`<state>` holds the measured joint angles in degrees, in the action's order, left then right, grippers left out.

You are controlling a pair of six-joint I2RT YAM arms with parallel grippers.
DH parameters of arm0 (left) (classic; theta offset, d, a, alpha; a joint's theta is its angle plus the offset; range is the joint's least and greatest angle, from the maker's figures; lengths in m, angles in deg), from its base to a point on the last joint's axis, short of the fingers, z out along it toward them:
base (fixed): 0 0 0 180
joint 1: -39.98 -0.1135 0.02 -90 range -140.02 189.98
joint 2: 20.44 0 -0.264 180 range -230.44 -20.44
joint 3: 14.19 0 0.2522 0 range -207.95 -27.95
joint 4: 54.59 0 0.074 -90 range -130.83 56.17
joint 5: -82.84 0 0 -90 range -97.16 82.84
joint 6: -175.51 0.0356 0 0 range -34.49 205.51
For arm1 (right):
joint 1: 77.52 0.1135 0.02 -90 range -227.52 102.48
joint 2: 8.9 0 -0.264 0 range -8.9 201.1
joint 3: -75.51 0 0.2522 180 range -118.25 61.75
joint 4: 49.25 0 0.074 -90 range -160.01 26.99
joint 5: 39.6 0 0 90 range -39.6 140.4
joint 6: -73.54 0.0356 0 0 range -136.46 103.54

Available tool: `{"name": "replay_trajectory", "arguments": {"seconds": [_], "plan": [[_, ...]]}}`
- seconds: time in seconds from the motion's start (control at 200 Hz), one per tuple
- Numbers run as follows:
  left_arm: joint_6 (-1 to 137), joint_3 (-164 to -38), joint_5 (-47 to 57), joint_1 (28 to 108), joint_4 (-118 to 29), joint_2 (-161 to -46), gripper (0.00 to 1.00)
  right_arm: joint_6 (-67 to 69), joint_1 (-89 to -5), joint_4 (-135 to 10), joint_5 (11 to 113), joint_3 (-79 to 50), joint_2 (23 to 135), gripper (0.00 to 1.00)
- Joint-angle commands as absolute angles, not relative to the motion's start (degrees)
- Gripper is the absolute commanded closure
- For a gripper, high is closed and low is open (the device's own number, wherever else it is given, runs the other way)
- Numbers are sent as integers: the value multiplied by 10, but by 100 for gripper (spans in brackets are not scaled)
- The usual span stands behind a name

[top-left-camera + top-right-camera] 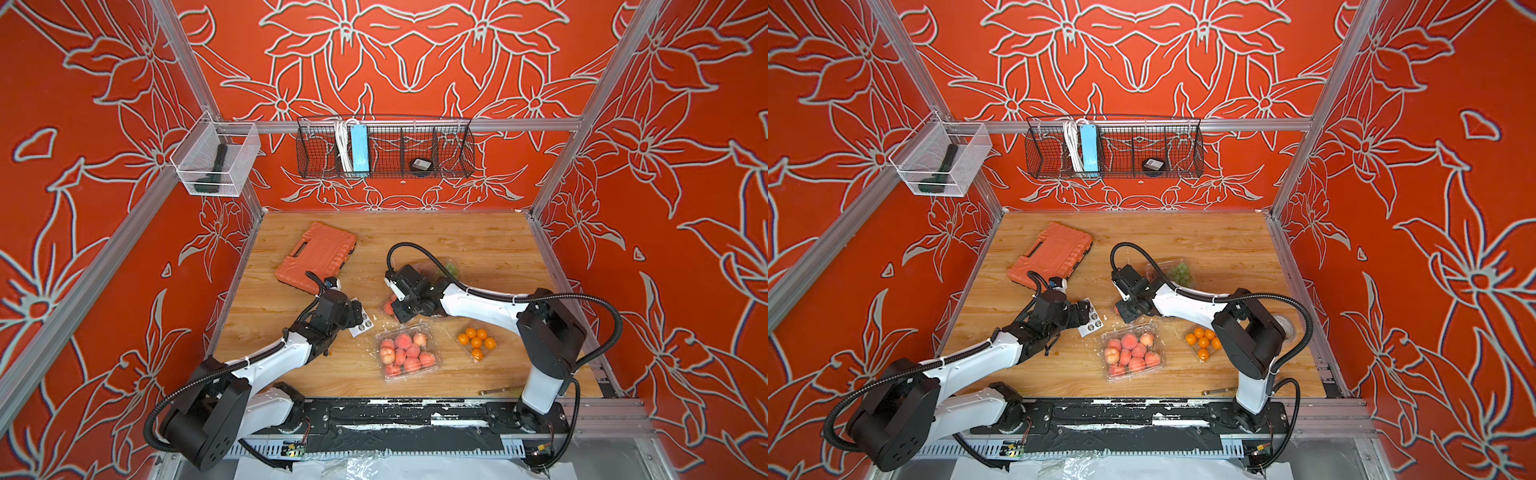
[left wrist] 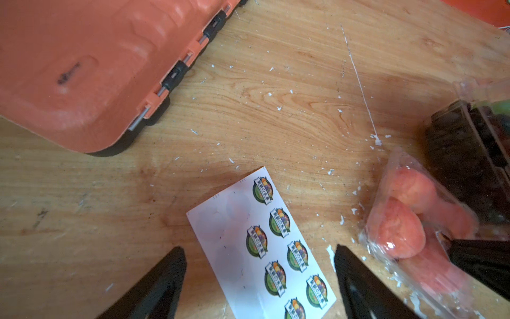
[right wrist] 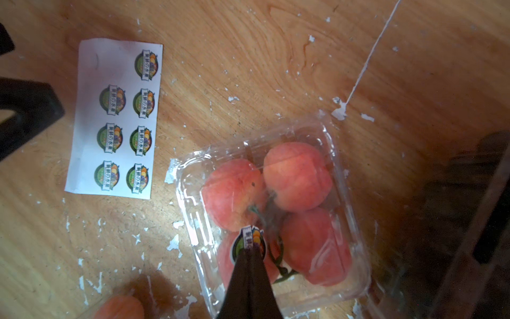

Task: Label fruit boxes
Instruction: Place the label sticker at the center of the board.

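While right claw (image 3: 249,250) pinches sticker (image 3: 247,239) — sheet (image 3: 88,69) beside peach box (image 3: 190,198) | tool case (image 1: 316,257) apart

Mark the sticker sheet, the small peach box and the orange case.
sticker sheet (image 3: 124,119): right wrist view, white backing between stickers.
small peach box (image 3: 189,190): right wrist view, clear lid rim.
orange case (image 1: 318,257): a top view, ribbed lid centre.

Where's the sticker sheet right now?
In a top view the sticker sheet lies flat on the table beneath the left gripper, between the orange tool case and the fuller peach box.
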<state>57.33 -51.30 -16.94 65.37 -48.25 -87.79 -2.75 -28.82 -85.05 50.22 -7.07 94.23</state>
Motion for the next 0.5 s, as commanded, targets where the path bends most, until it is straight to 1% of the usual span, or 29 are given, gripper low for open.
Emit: {"name": "replay_trajectory", "arguments": {"seconds": [0.0,0.2,0.325,0.38,0.495], "plan": [[575,-511,-166,652,-495,-882,14,-34,-289,-869,490,-85,958,100],[577,-511,-156,652,-501,-884,14,-34,-289,-875,497,-83,954,100],[576,-510,-154,653,-502,-886,14,-34,-290,-871,499,-77,940,87],[574,-511,-160,654,-496,-885,13,-38,-289,-859,512,-72,930,76],[561,-521,-205,675,-463,-879,7,-47,-287,-860,517,-81,890,61]]}}
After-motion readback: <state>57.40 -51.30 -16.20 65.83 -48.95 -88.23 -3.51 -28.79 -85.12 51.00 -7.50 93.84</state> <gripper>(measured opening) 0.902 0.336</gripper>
